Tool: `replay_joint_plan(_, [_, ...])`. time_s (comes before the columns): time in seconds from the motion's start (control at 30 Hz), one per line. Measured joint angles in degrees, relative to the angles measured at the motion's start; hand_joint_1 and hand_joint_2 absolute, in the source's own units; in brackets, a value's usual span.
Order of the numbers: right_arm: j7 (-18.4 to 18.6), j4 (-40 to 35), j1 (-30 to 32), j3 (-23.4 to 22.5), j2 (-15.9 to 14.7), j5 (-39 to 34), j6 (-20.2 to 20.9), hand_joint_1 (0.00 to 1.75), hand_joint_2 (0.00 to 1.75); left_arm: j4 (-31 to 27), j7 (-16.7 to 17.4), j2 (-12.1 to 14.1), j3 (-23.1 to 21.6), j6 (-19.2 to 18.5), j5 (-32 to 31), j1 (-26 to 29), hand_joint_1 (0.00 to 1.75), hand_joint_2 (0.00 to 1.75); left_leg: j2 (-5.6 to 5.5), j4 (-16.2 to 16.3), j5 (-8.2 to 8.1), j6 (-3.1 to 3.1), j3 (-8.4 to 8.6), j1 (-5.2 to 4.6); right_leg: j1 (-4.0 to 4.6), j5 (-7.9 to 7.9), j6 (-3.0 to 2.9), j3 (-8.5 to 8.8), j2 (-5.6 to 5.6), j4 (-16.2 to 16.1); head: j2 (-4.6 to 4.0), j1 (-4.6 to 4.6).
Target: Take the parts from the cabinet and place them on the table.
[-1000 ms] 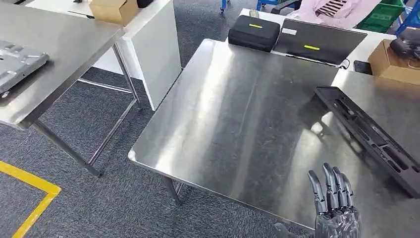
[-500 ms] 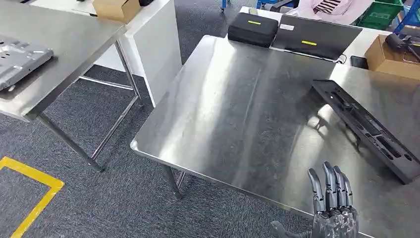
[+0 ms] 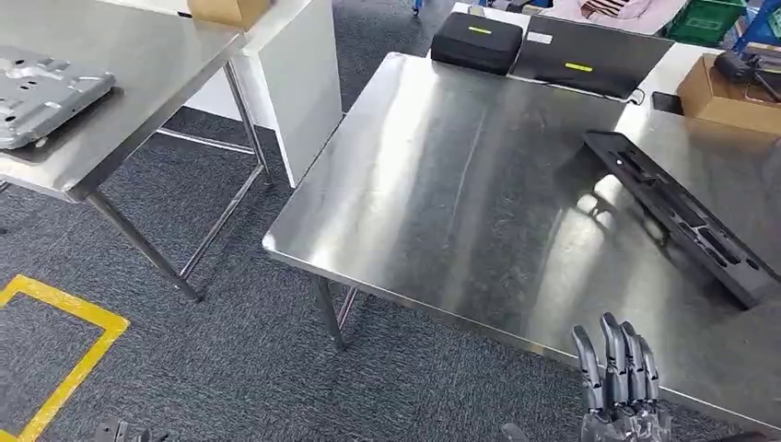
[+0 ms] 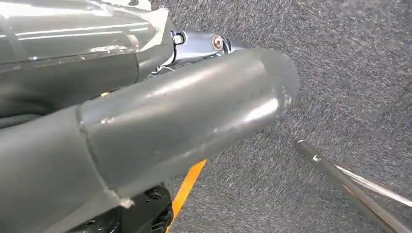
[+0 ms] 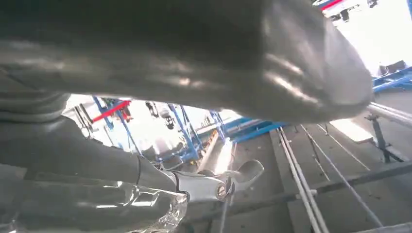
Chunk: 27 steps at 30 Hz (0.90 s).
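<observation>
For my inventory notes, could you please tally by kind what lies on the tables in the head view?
Black trays: 1
Grey metal plates: 1
Black cases: 1
Laptops: 1
Cardboard boxes: 2
Total: 6

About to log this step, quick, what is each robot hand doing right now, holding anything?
Left robot hand: cannot be told; its fingers are hidden behind the thick grey thumb.
Right robot hand: open, fingers straight and upright, holding nothing, at the near edge of the shiny steel table.

Right hand [image 3: 619,391] raised, fingers straight, close together, empty. Left hand [image 4: 145,131] hanging low, thumb extended, empty.
</observation>
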Motion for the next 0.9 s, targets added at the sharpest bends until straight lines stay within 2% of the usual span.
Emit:
replay_joint_plan(0.03, [0.17,0.00,-0.04,0.46,0.39,0.26,0.13,0.00,0.00,0.00,-0.09,0.00,0.13,0.00,-0.02,-0.11,0.00,0.00,0.02,-0.01,0.32,-0.35,-0.12,0.01,0.02,0.11,-0.25,-0.82,0.00,0.15,0.00,0.07])
replay_joint_plan(0.07, [0.20,0.00,-0.14,0.79,0.81,0.33,0.26,0.00,0.00,0.00,-0.09,-0.02,0.24,0.00,-0.04,-0.19,0.00,0.00,0.00,-0.03,0.62,-0.63,-0.14,0.10,0.16,0.27,-0.51,-0.95,-0.01,0.34,0.00,0.05])
replay_joint_plan(0.1, [-0.02,0.02,-0.29,1.14,1.29,0.22,0.68,0.00,0.00,-0.04,-0.09,-0.11,0.50,0.00,-0.02,-0.24,0.00,0.00,-0.14,0.22,0.74,-0.89,-0.26,0.05,-0.69,0.80,-1.30,-1.27,-0.08,-0.05,0.00,0.02])
replay_joint_plan(0.13, [-0.46,0.02,-0.80,1.63,1.85,-0.20,1.13,0.00,0.00,-0.35,-0.05,-0.34,0.87,0.00,0.02,-0.26,0.00,0.00,-0.43,1.16,-0.80,-1.20,-0.86,0.37,-1.14,1.22,-1.89,-1.41,-0.37,0.05,0.00,0.07])
replay_joint_plan(0.17, [-0.94,0.00,-1.14,1.92,2.30,-0.57,1.44,0.00,0.00,-0.78,0.11,-0.70,1.09,-0.02,0.11,-0.21,0.00,0.00,-0.47,3.56,-4.21,-1.53,-1.53,0.47,-1.08,1.68,-2.77,-1.94,-0.39,0.05,0.00,-0.22])
replay_joint_plan(0.2, [-1.25,0.00,-1.31,2.10,2.82,-0.99,1.82,0.00,0.00,-1.16,0.18,-1.03,1.20,-0.04,0.18,-0.25,0.00,0.00,-0.52,7.42,-7.82,-1.89,-2.51,0.61,-0.92,2.17,-3.30,-2.45,-0.49,0.06,0.00,-0.46])
replay_joint_plan(0.23, [-1.71,0.00,-1.36,2.25,3.12,-1.78,1.95,0.00,0.00,-1.66,0.24,-1.25,1.49,-0.31,0.37,-0.26,0.00,0.00,-0.60,11.64,-10.40,-2.23,-3.64,0.74,-0.80,2.62,-3.40,-3.01,-0.66,0.15,0.00,-0.35])
replay_joint_plan(0.27, [-2.61,0.00,-1.36,2.27,3.30,-2.85,2.01,0.00,0.00,-2.30,0.39,-1.66,1.90,-0.66,0.88,-0.09,0.00,0.00,-0.59,15.62,-11.87,-2.59,-4.47,0.95,-0.72,3.07,-3.40,-3.76,-0.72,0.33,0.00,-0.37])
replay_joint_plan(0.3, [-3.75,0.02,-1.38,2.27,3.41,-4.21,2.10,0.00,0.00,-3.01,0.63,-1.99,2.16,-1.18,1.70,0.27,0.00,0.00,-0.59,17.12,-11.53,-2.80,-4.30,1.13,-0.70,3.38,-3.30,-4.44,-0.72,0.66,0.00,-0.37])
replay_joint_plan(0.33, [-4.84,0.04,-1.42,2.25,3.47,-5.58,2.10,0.00,0.00,-3.59,0.90,-2.21,2.27,-1.47,2.50,0.62,0.00,0.00,-0.58,16.30,-10.02,-2.98,-3.09,1.37,-0.75,3.54,-3.05,-5.15,-0.72,1.06,0.00,-0.39])
replay_joint_plan(0.37, [-5.93,0.22,-1.64,2.23,3.58,-7.07,2.05,0.00,0.00,-4.31,1.14,-2.41,2.36,-1.71,3.39,0.94,0.00,0.00,-0.54,12.91,-7.79,-3.14,-0.58,1.71,-0.87,3.73,-2.77,-5.61,-0.69,1.66,0.00,-0.41])
replay_joint_plan(0.4, [-6.79,0.37,-1.87,2.21,3.63,-8.37,1.86,0.00,0.00,-4.98,1.38,-2.53,2.43,-1.90,4.21,1.15,0.00,0.00,-0.50,8.12,-6.04,-3.24,2.54,1.96,-0.99,3.83,-2.59,-6.13,-0.67,2.34,0.00,-0.41])
replay_joint_plan(0.43, [-7.60,0.52,-2.17,2.20,3.65,-9.79,1.69,0.00,0.00,-5.55,1.42,-2.64,2.45,-2.19,4.92,1.34,0.00,0.00,-0.50,3.12,-5.28,-3.32,5.64,2.18,-0.97,3.86,-2.49,-6.74,-0.70,3.08,0.00,-0.43])
replay_joint_plan(0.47, [-8.07,0.72,-2.44,2.16,3.65,-10.50,1.64,0.00,0.00,-5.77,1.51,-2.91,2.47,-2.25,5.27,1.37,0.00,0.00,-0.80,0.99,-6.65,-3.31,6.80,1.80,-0.69,4.11,-2.09,-7.59,-0.70,3.58,0.00,-0.48])
replay_joint_plan(0.5, [-8.37,0.96,-2.85,2.16,3.63,-10.88,1.62,0.00,0.00,-6.31,1.66,-2.95,2.51,-2.36,5.49,1.62,0.00,0.00,-0.88,1.05,-6.25,-2.64,6.04,1.60,-0.60,4.47,-1.56,-8.04,-0.73,3.67,0.00,-0.32])
replay_joint_plan(0.57, [-8.46,1.27,-3.15,2.14,3.65,-11.28,1.57,0.00,0.00,-6.93,1.71,-3.17,2.56,-2.36,5.64,2.11,0.00,0.00,-0.83,1.11,-5.95,-2.01,5.28,1.15,-0.63,5.21,-0.46,-8.44,-0.78,3.60,0.00,-0.35])
replay_joint_plan(0.6, [-8.48,1.38,-3.16,2.12,3.65,-11.35,1.57,0.00,0.00,-7.13,1.73,-3.32,2.56,-2.36,5.64,2.24,0.00,0.00,-0.74,0.67,-5.34,-1.15,5.00,1.03,-0.39,5.71,0.27,-8.69,-0.77,3.39,0.00,-0.35])
replay_joint_plan(0.63, [-8.55,1.53,-3.28,2.05,3.58,-11.41,1.57,0.00,0.00,-7.30,1.73,-3.63,2.60,-2.36,5.75,2.23,0.00,0.00,-0.42,0.19,-4.50,-0.05,4.64,1.47,-0.64,4.88,0.28,-9.17,-0.71,4.18,0.00,-0.39])
replay_joint_plan(0.67, [-8.59,1.66,-3.30,2.01,3.58,-11.43,1.57,0.00,0.00,-7.58,1.73,-3.67,2.58,-2.38,5.81,2.20,0.00,0.00,-0.45,0.11,-3.97,0.54,3.80,1.20,-0.53,2.57,-0.23,-10.44,-0.53,6.07,0.00,-0.18])
replay_joint_plan(0.7, [-8.68,1.77,-3.41,1.88,3.60,-11.48,1.55,0.00,0.00,-7.78,1.73,-3.67,2.58,-2.38,5.84,2.23,0.00,0.00,-0.33,0.12,-3.44,1.14,3.14,1.12,-0.75,-0.38,-0.79,-11.72,-0.41,9.77,0.00,0.11])
replay_joint_plan(0.73, [-8.77,1.92,-3.44,1.81,3.60,-11.52,1.53,0.00,0.00,-7.78,1.73,-3.69,2.62,-2.38,5.92,2.26,0.00,0.00,-0.24,0.13,-2.85,1.24,2.43,1.01,-0.81,-2.96,-1.05,-13.05,-0.35,14.02,0.00,0.09])
replay_joint_plan(0.77, [-9.14,2.12,-3.52,1.75,3.60,-12.03,1.53,0.00,0.00,-7.78,1.77,-3.72,2.64,-2.38,6.08,2.28,0.00,0.00,-0.19,0.15,-2.25,1.23,1.57,0.90,-0.84,-4.89,-0.98,-14.22,-0.28,18.44,0.00,0.07])
replay_joint_plan(0.8, [-9.51,2.34,-3.64,1.72,3.60,-12.79,1.57,0.00,0.00,-7.78,1.95,-3.76,2.67,-2.40,6.25,2.32,0.00,0.00,-0.14,0.17,-1.74,1.16,0.93,0.83,-0.80,-5.26,-0.56,-14.45,-0.22,20.60,0.00,0.27])
replay_joint_plan(0.83, [-9.99,2.65,-3.89,1.70,3.58,-13.60,1.68,0.00,0.00,-7.80,2.17,-3.80,2.67,-2.40,6.67,2.45,0.00,0.00,-0.10,0.21,-1.10,1.07,0.13,0.81,-0.83,-4.32,0.12,-13.50,-0.21,20.71,0.00,0.20])
replay_joint_plan(0.87, [-10.40,3.01,-4.20,1.70,3.56,-14.32,1.83,0.00,0.00,-7.82,2.34,-3.87,2.67,-2.40,6.99,2.57,0.00,0.00,-0.08,0.28,-0.51,0.89,-0.64,0.81,-0.89,-2.29,0.91,-11.27,-0.21,18.17,0.00,0.26])
replay_joint_plan(0.9, [-10.65,3.28,-4.53,1.70,3.56,-14.93,1.86,0.00,0.00,-7.91,2.45,-3.91,2.67,-2.38,7.35,2.73,0.00,0.00,-0.09,0.31,0.01,0.70,-1.26,0.82,-0.92,-0.39,1.44,-8.32,-0.21,14.10,0.00,0.24])
